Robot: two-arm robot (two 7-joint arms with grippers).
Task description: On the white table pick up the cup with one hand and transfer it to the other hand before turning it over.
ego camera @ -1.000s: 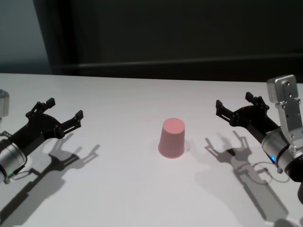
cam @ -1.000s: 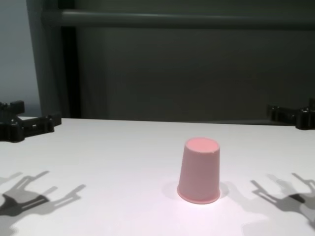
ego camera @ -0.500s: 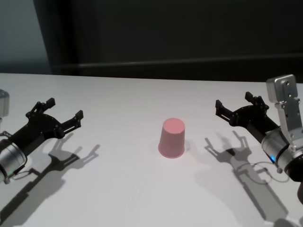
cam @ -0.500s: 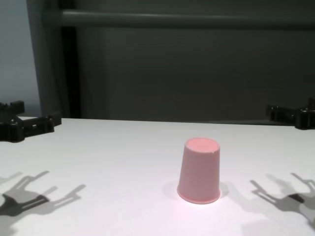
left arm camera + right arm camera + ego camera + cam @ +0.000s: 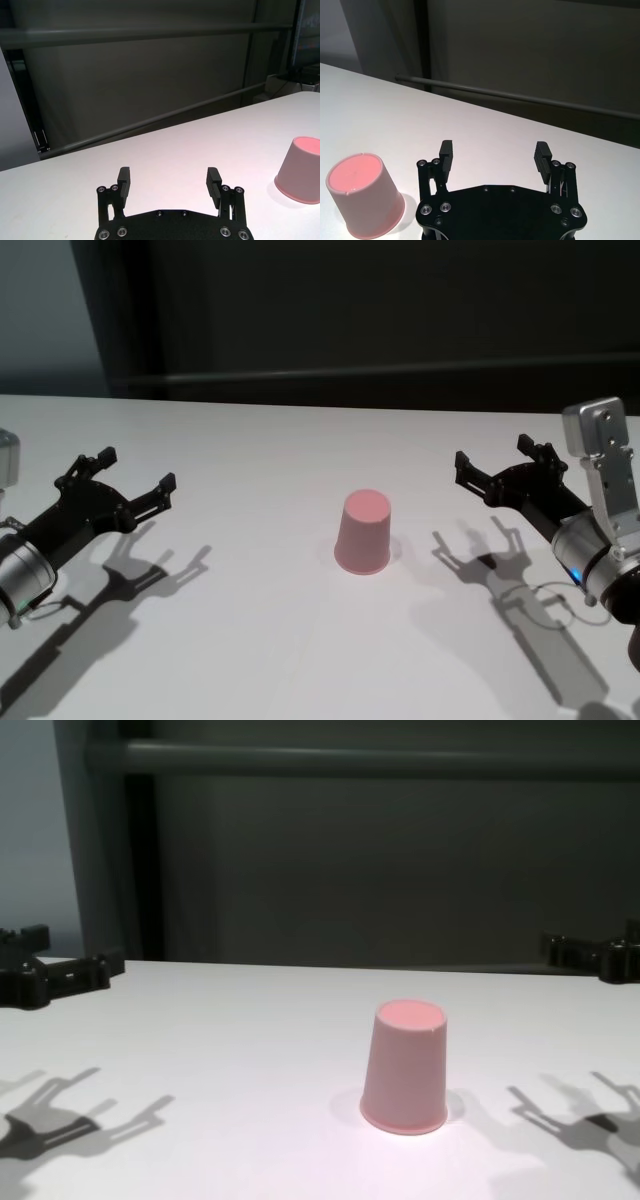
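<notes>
The white desk (image 5: 250, 640) fills the lower part of the head view, with a dark wall behind it. The left gripper (image 5: 135, 475) hovers above the desk's left side, its fingers (image 5: 123, 179) spread wide and holding nothing. The right gripper (image 5: 495, 462) hovers above the right side, its fingers (image 5: 543, 154) also spread wide and empty. Between them, well apart from both, the pink cup (image 5: 363, 531) stands upside down near the middle of the desk, rim on the surface and flat base up.
</notes>
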